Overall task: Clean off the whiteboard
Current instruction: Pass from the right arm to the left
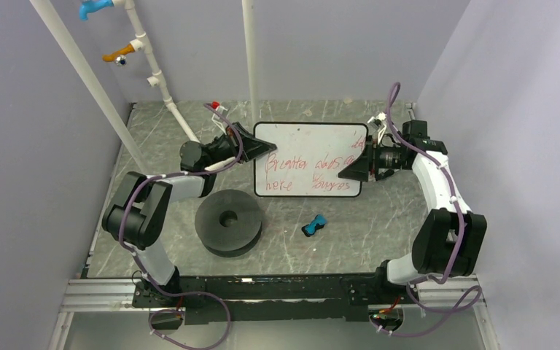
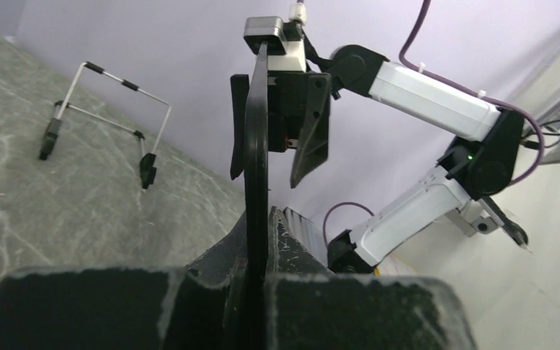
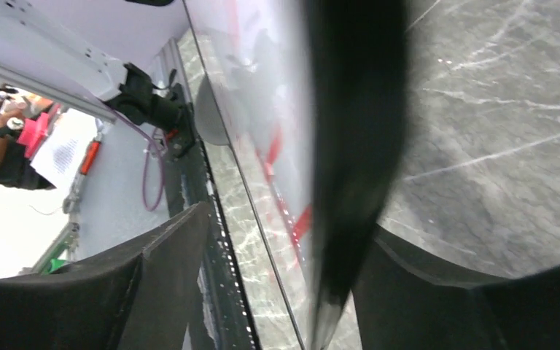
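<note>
Spanning the middle of the overhead view, the whiteboard (image 1: 306,149) carries red handwriting, its face turned toward the arms. The left claw (image 1: 268,146) is at its left edge and the right claw (image 1: 348,173) at its right. An eraser (image 1: 313,225) and a black disc (image 1: 229,221) lie on the desk (image 1: 386,219) nearer the bases. Left wrist view: the whiteboard (image 2: 257,182) runs edge-on and appears held clear of the desk (image 2: 29,204). The left claw (image 2: 259,226) is clamped tight on its near edge. At the far end the right claw (image 2: 266,173) straddles it with jaws parted. A wire stand (image 2: 109,109) sits beyond. Right wrist view: the right claw (image 3: 292,222) stands wide, one finger well off the red-marked face of the whiteboard (image 3: 262,124) and the other just beside its back. Judged from its thin, straight profile, the panel is probably light and stiff, with a glossy, slippery face. It is best gripped deep over the black rim at a short end. A one-ended hold would likely pivot under wiping pressure.
</note>
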